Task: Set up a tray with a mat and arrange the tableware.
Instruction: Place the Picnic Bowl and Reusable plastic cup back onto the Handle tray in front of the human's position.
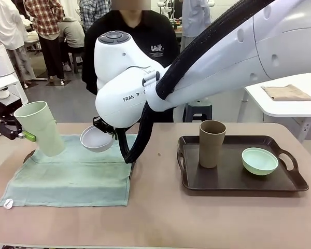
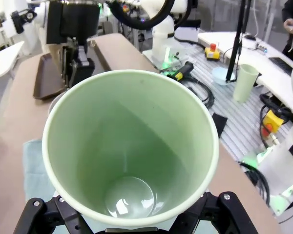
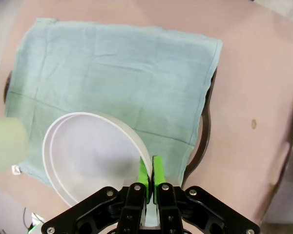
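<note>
Mat (image 1: 72, 174): pale green cloth, lay spread flat on the tabletop (image 1: 160, 218), draped over a dark covered tray (image 3: 205, 122) whose rim peeked out along the mat's edge.
Pale green tumbler (image 1: 40, 127): was tilted, its mouth leaning outward from the mat and its base low over the mat's far left corner. Whether it touched the cloth could not be told.
Left jaws: stood wide apart and were clamped on the pale green tumbler, one finger on either side of its body.
White bowl (image 3: 90, 156): was tipped and held in the air above the mat's far edge.
Right jaws: were pressed together on the white bowl's rim, with the green pads (image 3: 144, 171) pinching the thin wall.
Brown tray (image 1: 233, 184): sat on the tabletop, apart from the mat on its right side.
Tan-brown tumbler (image 1: 212, 143): stood upright on the brown tray, at the end nearer the mat.
Mint green bowl (image 1: 259, 161): sat upright on the brown tray, farther from the mat than the tan-brown tumbler.
Person (image 1: 129, 41): stood in a dark top beyond the mat's far edge.
</note>
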Robot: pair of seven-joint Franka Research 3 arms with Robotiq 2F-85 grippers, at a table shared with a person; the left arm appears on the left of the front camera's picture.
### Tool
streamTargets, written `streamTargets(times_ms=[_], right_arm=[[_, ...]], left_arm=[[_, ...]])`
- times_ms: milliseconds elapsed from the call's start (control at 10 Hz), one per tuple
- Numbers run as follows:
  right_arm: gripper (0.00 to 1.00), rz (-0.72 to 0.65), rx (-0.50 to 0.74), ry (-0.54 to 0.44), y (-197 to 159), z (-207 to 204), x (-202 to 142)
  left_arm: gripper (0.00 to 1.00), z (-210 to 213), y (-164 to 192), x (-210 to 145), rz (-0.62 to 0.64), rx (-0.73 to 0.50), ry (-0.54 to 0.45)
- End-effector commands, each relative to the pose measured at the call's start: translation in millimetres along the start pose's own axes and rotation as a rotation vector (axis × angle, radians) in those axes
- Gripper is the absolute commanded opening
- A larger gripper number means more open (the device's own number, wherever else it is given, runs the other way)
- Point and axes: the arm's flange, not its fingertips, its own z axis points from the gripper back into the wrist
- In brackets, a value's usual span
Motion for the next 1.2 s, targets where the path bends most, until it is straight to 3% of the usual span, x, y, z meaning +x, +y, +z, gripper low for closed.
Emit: streamTargets(times_ms=[0, 200, 500, 1100], right_arm=[[0.05, 0.021, 0.019, 0.045, 2.0, -22.4, -0.7], [0.05, 0.039, 0.036, 0.071, -1.1, -43.8, -0.6], [0.05, 0.076, 0.067, 0.058, -6.1, -66.1, 2.3], [0.05, 0.123, 0.08, 0.054, -10.0, -96.7, 9.4]], left_arm=[[0.86, -6.5, 8.0, -13.7, -0.053, 0.034, 0.058], [0.86, -11.2, 18.3, -34.7, -0.028, 0.017, 0.07], [0.86, -22.5, 25.3, -54.6, -0.001, -0.015, 0.001], [0.86, -27.0, 31.2, -85.8, 0.007, 0.041, 0.083]])
